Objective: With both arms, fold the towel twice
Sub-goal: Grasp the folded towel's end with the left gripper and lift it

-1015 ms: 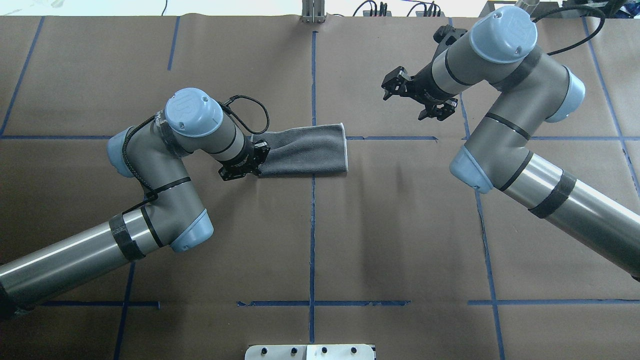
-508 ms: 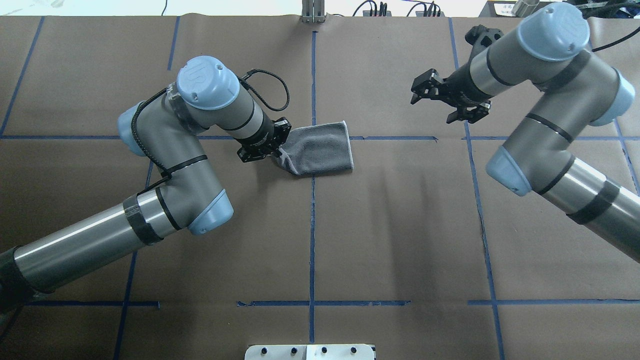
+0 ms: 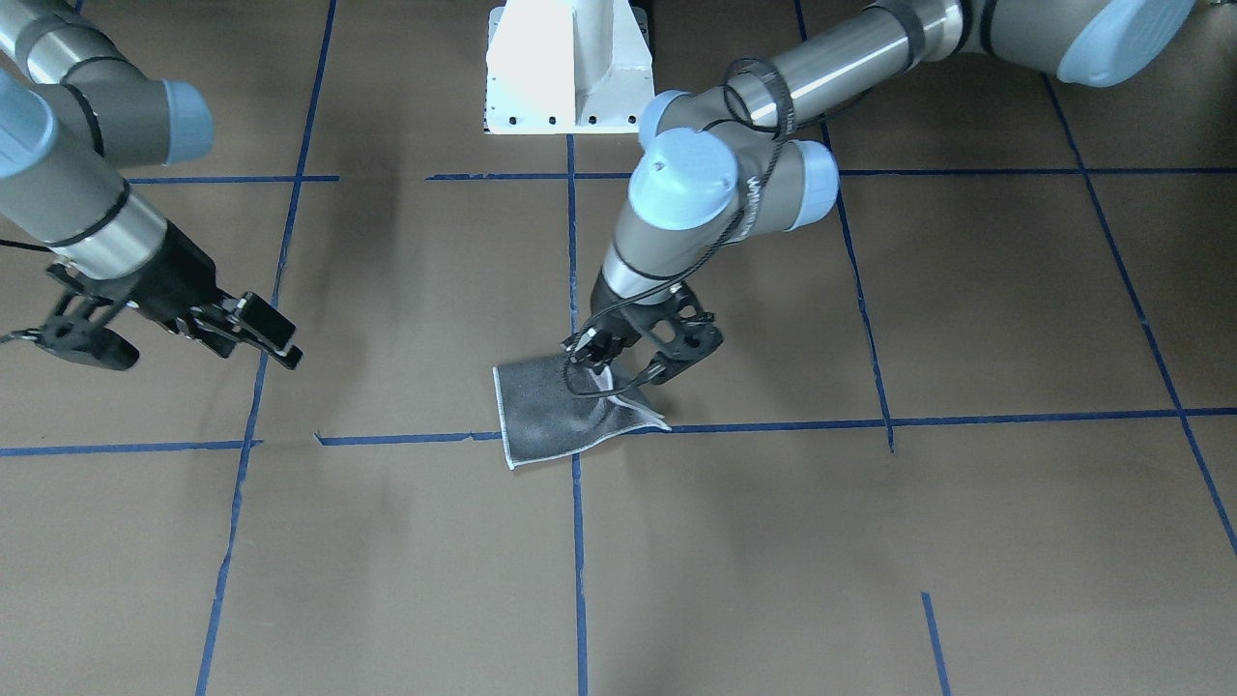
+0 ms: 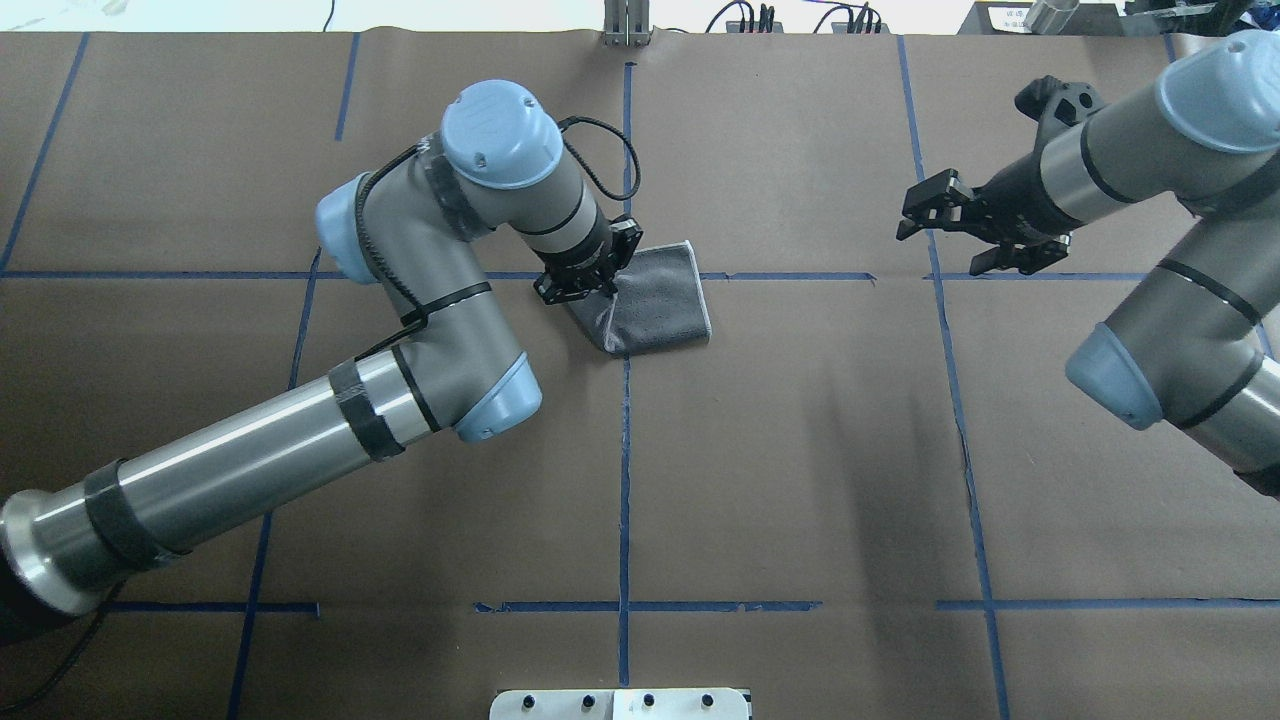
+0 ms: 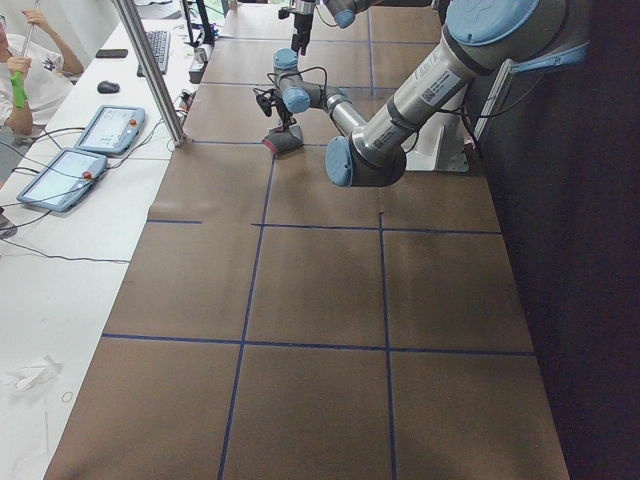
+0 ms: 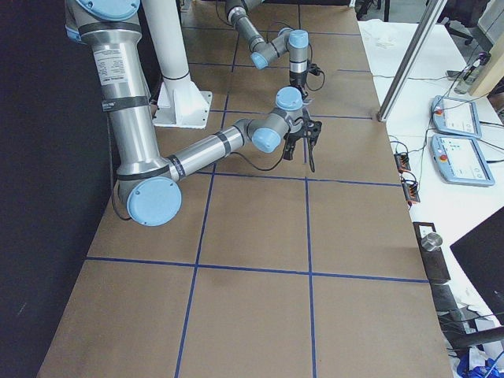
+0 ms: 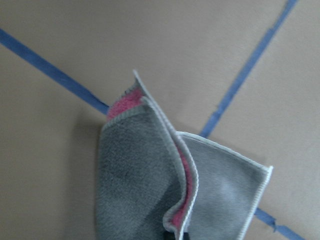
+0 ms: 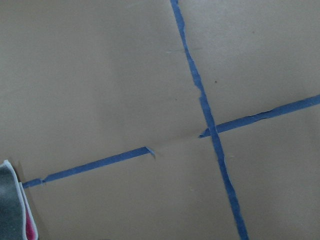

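Observation:
The towel (image 4: 660, 300) lies near the table's middle, dark grey face up with a whitish border, folded into a rough square. My left gripper (image 4: 598, 292) is shut on the towel's left end and holds it raised and curled over the rest. In the front-facing view the left gripper (image 3: 620, 380) pinches the lifted edge of the towel (image 3: 546, 420). The left wrist view shows the hanging towel (image 7: 135, 175) with pink between its grey layers. My right gripper (image 4: 942, 243) is open and empty, far to the right above the table; it also shows in the front-facing view (image 3: 208, 360).
Blue tape lines (image 4: 625, 450) divide the brown table cover into squares. The white pedestal base (image 3: 570, 68) stands at the robot's side. Beyond the far edge are a metal post (image 5: 150, 70) and tablets (image 5: 60, 170) on an operators' table.
My left gripper has lifted the towel's left end and carried it rightward over the rest, shortening the strip. My right arm has drawn away to the right, still open.

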{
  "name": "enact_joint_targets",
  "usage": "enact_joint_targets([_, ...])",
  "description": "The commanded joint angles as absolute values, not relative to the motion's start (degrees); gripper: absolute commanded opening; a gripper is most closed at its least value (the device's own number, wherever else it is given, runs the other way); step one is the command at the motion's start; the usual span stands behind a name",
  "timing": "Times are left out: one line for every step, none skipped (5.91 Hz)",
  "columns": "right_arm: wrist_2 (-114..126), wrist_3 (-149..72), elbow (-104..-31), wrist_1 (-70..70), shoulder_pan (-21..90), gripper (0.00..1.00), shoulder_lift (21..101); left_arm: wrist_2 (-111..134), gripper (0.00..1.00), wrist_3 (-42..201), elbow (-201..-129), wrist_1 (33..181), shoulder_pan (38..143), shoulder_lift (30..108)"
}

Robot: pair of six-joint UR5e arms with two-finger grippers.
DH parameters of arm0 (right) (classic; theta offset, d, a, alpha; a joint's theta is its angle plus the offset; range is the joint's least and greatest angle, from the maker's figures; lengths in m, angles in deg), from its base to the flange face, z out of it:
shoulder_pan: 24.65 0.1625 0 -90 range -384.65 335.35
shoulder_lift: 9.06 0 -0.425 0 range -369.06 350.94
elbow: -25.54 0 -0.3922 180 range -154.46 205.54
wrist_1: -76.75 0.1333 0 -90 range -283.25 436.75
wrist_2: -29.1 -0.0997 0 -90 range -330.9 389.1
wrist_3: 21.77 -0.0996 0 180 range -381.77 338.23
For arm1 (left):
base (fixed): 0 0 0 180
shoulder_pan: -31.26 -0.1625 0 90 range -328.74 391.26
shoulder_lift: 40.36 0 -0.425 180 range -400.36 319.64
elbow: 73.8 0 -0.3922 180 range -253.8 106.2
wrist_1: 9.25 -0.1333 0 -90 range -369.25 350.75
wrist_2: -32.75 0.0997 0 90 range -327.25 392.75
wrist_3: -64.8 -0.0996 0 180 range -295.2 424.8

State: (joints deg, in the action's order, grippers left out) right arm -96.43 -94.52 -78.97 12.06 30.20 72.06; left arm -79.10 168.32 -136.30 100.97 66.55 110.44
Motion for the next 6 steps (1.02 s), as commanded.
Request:
enact_joint_targets([-96.5,-91.4,-80.1,12.1,30.7,1.0,75.1,-77.3,0.0,168.2,-132.1,102.3,64.1,114.2])
enact_joint_targets([-96.5,-91.4,-80.1,12.1,30.7,1.0,75.1,-75.1,0.0,168.2,-130.7,104.1,62.6,114.5])
enact_joint_targets([-96.5,-91.4,-80.2,12.1,30.7,1.0,75.1,-75.0,0.0,167.1,-129.2,106.2,61.9,114.6])
enact_joint_targets([-96.5,-91.4,-80.3,12.1,30.8,1.0,75.1,-75.0,0.0,166.5,-129.2,106.2,61.2,114.8])
enact_joint_targets([-96.5,-91.4,-80.4,12.1,30.7,1.0,75.1,-75.0,0.33,166.5,-129.2,106.3,61.1,114.8])
enact_joint_targets([-96.5,-91.4,-80.4,12.1,30.8,1.0,75.1,-75.1,0.99,166.0,-129.4,106.4,61.2,114.8])
